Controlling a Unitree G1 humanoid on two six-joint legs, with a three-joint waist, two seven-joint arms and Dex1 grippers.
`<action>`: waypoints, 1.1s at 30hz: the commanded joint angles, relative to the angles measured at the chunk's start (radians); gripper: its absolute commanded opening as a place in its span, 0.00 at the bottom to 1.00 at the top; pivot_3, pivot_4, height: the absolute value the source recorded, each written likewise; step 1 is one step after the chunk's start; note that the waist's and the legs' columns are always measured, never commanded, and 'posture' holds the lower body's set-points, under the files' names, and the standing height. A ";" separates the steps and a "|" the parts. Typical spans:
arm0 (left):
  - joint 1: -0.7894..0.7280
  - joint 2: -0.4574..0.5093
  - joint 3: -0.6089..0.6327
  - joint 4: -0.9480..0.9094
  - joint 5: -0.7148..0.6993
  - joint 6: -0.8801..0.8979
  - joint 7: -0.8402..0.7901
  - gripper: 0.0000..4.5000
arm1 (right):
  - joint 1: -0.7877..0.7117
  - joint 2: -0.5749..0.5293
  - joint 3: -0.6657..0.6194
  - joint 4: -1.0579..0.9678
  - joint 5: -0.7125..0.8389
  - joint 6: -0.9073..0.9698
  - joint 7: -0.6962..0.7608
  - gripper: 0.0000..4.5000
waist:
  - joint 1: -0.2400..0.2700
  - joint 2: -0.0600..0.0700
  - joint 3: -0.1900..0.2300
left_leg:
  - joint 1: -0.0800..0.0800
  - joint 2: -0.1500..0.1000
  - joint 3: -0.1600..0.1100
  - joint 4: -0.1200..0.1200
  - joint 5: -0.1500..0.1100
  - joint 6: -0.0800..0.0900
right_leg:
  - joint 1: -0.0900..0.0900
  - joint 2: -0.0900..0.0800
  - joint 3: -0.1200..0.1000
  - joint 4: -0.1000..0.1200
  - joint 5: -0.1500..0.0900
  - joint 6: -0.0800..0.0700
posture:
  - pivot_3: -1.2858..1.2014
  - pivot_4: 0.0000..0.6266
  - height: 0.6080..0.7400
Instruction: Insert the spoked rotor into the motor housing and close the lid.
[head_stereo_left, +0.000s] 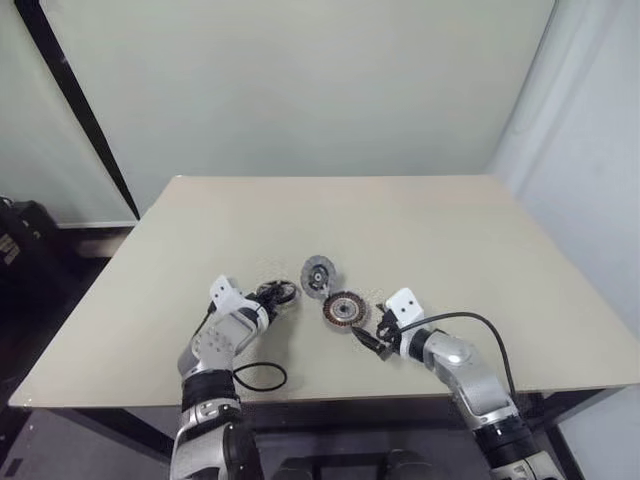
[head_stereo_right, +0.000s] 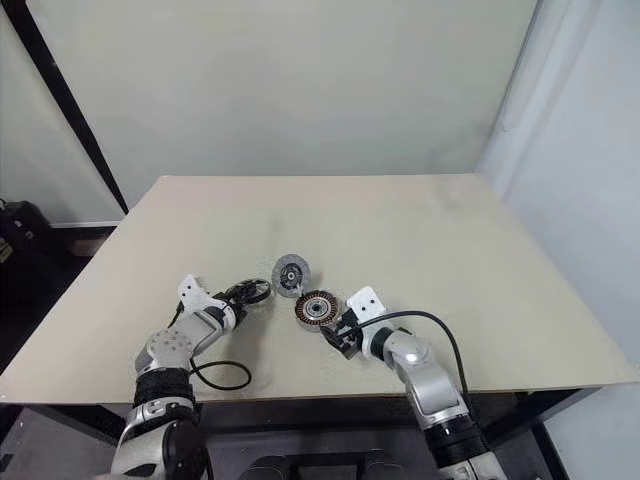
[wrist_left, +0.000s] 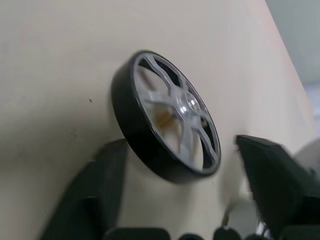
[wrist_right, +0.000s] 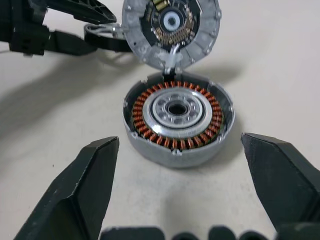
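- Beige table (head_stereo_left: 420, 230) carries all three parts, grouped close together near its front edge, between our two arms.
- Copper-wound motor housing (wrist_right: 178, 120) is the largest part; it lies flat with its open face up, its axis upright, and its silver centre bare. In the head views it sits just ahead of our right gripper (head_stereo_left: 372, 334).
- Grey lid (wrist_right: 171, 30) stands just behind the housing, tipped up so that its inner face with the small dark hub looks toward our right wrist camera; a short pale link joins its lower edge to the housing's rim.
- Dark spoked rotor (wrist_left: 167, 117) lies flat on the table to the left of the lid, well apart from the housing, its pale spokes facing up and its axis upright.
- Our right gripper points at the housing from the near side, its two black fingers (wrist_right: 82, 190) spread wide, wider than the housing, and not touching it; it holds nothing.
- Our left gripper (head_stereo_left: 272, 296) reaches the rotor, with one finger (wrist_left: 95, 190) on each side of the ring. The jaws stand partly open, with a gap visible on at least one side, and we cannot tell whether the near finger touches the rim.
- Black cable (head_stereo_left: 260, 376) loops on the table beside our left arm.
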 joint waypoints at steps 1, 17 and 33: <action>-0.033 0.005 0.012 0.007 -0.007 -0.049 0.005 0.40 | -0.002 -0.002 -0.012 -0.062 0.025 0.005 -0.006 0.67 | 0.000 -0.001 0.000 | 0.000 0.000 0.000 0.000 0.000 0.000 | 0.000 0.000 0.000 0.000 0.000 0.000 | 0.52 0.00 1.00; 0.173 0.007 0.122 -0.416 -0.381 0.222 0.037 0.05 | 0.003 -0.040 -0.050 -0.058 0.039 0.010 -0.015 0.00 | 0.000 -0.005 0.000 | 0.000 0.000 0.000 0.000 -0.001 -0.002 | -0.001 0.000 0.000 0.000 0.000 0.000 | 0.52 0.00 1.00; 0.425 0.030 -0.103 -0.633 -0.818 0.416 0.052 0.05 | 0.013 -0.055 -0.055 -0.022 0.037 -0.005 -0.027 0.00 | 0.000 -0.007 0.000 | 0.000 0.000 -0.001 0.004 -0.004 -0.006 | 0.000 -0.002 -0.001 -0.004 0.000 0.000 | 0.52 0.00 1.00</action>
